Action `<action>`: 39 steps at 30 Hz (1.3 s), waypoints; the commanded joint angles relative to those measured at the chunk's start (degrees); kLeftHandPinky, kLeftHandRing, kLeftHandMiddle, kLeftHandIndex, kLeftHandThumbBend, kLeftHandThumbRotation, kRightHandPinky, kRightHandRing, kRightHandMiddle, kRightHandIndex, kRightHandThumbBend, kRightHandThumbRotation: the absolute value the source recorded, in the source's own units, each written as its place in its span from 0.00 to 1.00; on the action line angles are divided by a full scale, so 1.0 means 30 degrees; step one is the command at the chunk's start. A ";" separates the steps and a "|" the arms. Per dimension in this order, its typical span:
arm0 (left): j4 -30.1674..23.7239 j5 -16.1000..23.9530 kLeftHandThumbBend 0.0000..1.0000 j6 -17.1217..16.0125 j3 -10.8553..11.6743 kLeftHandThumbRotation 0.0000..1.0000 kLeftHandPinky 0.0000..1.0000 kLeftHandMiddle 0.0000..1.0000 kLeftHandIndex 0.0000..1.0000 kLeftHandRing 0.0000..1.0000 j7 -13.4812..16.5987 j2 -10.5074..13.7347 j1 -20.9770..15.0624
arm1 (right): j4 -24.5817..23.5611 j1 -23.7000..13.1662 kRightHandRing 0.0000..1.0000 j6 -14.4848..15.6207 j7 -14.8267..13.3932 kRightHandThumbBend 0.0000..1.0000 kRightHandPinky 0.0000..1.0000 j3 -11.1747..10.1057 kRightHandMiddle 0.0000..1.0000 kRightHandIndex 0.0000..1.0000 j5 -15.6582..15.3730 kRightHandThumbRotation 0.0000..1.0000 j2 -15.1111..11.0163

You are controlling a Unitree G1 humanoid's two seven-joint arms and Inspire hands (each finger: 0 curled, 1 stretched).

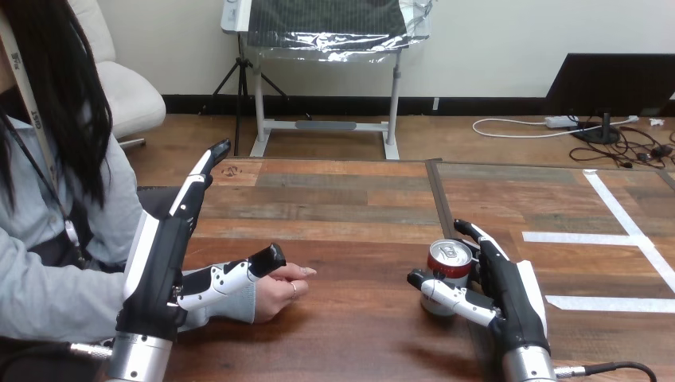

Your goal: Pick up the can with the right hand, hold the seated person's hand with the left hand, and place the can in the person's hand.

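1. Head view, lower right: the right hand [509, 296] had thumb and fingers open round the upright red can [447, 261] on the wooden table [350, 199].
2. Lower left: the left hand [159, 270], fingers straight, held its thumb in the air, in front of the person's hand [278, 293] in view.

Wooden plank table [350, 199], white tape strips [629, 231] on its right part

Head camera looks forward and down across the table [350, 208].
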 commanded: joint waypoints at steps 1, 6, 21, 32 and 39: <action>0.0099 -0.0142 1.00 -0.0562 -0.0293 0.57 0.95 0.95 0.93 0.97 -0.0054 0.0179 -0.1063 | -0.0416 -0.0326 0.78 0.0024 -0.0058 1.00 0.79 -0.0114 0.81 0.87 0.0004 0.35 -0.0754; 0.0182 -0.0188 1.00 -0.0646 -0.0317 0.56 0.95 0.95 0.93 0.97 -0.0073 0.0132 -0.1108 | -0.0441 -0.0198 0.77 -0.0027 -0.0188 1.00 0.77 -0.0103 0.80 0.87 -0.0049 0.38 -0.0861; 0.0277 -0.0142 1.00 -0.0776 -0.0355 0.55 0.95 0.95 0.93 0.98 -0.0034 0.0139 -0.1181 | -0.0534 0.0112 0.76 -0.0266 -0.0169 1.00 0.73 -0.0200 0.79 0.85 0.0093 0.37 -0.0987; 0.0350 -0.0182 1.00 -0.0854 -0.0371 0.56 0.95 0.95 0.93 0.98 -0.0035 0.0132 -0.1186 | -0.0559 0.0250 0.74 -0.0291 0.0167 1.00 0.72 -0.0332 0.78 0.83 0.0367 0.36 -0.1007; 0.0434 -0.0245 1.00 -0.0931 -0.0404 0.56 0.95 0.95 0.93 0.98 -0.0073 0.0144 -0.1206 | -0.0604 0.0318 0.73 -0.0378 -0.0015 1.00 0.70 -0.0267 0.77 0.82 0.0277 0.35 -0.1017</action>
